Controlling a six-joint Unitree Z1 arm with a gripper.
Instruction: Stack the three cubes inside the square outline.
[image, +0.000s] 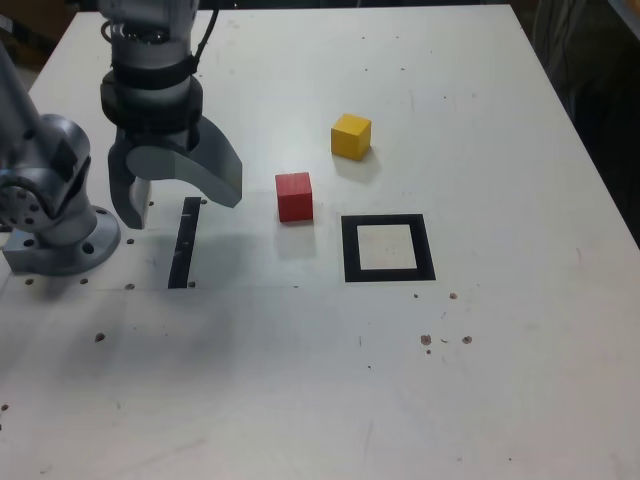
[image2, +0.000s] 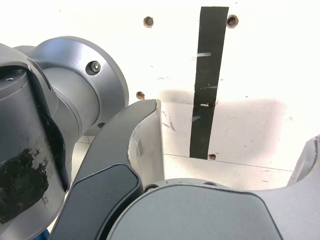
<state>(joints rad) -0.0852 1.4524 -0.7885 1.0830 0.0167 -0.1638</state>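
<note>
Hovering wide open and empty over the black strip (image: 184, 243) at the exterior view's left, the gripper (image: 175, 205) had yet to reach the red cube (image: 294, 196), just left of the square outline (image: 388, 248), or the yellow cube (image: 351, 136) farther back.

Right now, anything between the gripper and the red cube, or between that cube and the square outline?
Nothing visible. The open gripper hangs over the black strip; bare table lies between it and the red cube, and between that cube and the square outline.

A lab or workshop test bench is suggested: a plain white table (image: 300, 400) is drilled with small holes and scuffed, a grey robot arm base (image: 60, 235) is bolted to it, and positions are marked with black tape (image: 184, 243).
</note>
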